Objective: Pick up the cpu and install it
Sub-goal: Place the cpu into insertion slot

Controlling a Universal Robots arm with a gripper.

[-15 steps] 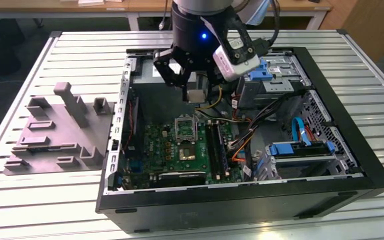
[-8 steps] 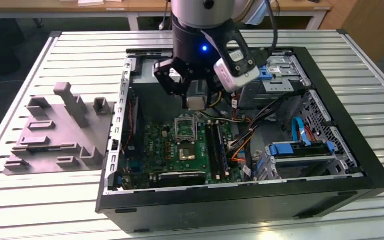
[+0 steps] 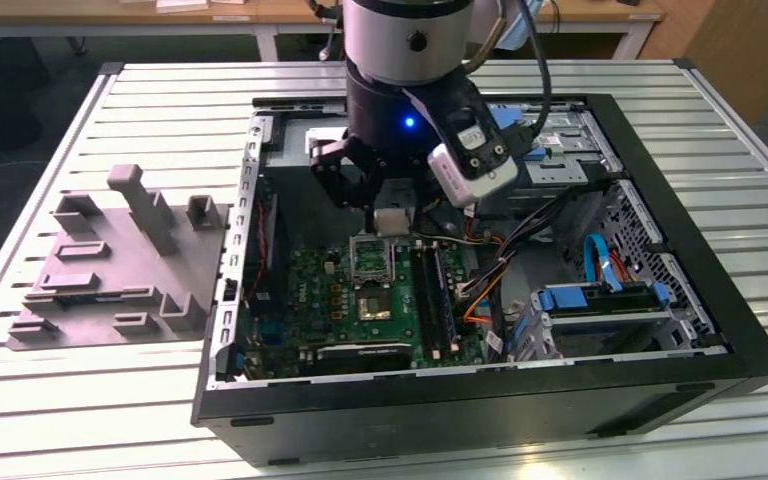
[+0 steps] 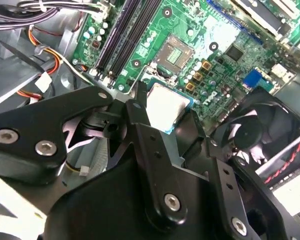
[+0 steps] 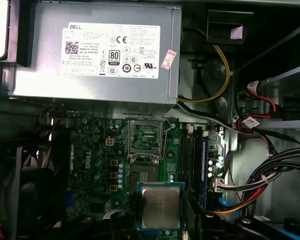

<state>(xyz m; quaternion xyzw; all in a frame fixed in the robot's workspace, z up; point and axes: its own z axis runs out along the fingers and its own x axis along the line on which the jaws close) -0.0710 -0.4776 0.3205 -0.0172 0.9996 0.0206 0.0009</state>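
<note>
The cpu (image 5: 160, 207) is a small silvery square chip with a blue-green rim. It hangs over the green motherboard (image 5: 95, 175) inside the open computer case (image 3: 678, 330). My gripper (image 5: 160, 222) is shut on it, a black finger (image 4: 140, 100) on each side. In the exterior view the gripper (image 3: 391, 222) holds the cpu (image 3: 392, 218) just above the metal-framed socket (image 3: 373, 258). In the first wrist view the socket (image 5: 145, 137) lies bare a short way beyond the chip. The second wrist view shows the cpu (image 4: 167, 105) between the fingers, with the socket (image 4: 174, 52) further along the board.
A grey power supply (image 5: 95, 50) sits behind the socket and memory slots (image 5: 190, 160) run beside it. A black fan (image 4: 260, 135) stands near the gripper. Cable bundles (image 3: 544, 240) and a blue-clipped drive bay (image 3: 604, 300) fill the case's right. A grey fixture (image 3: 117, 260) lies on the slatted table.
</note>
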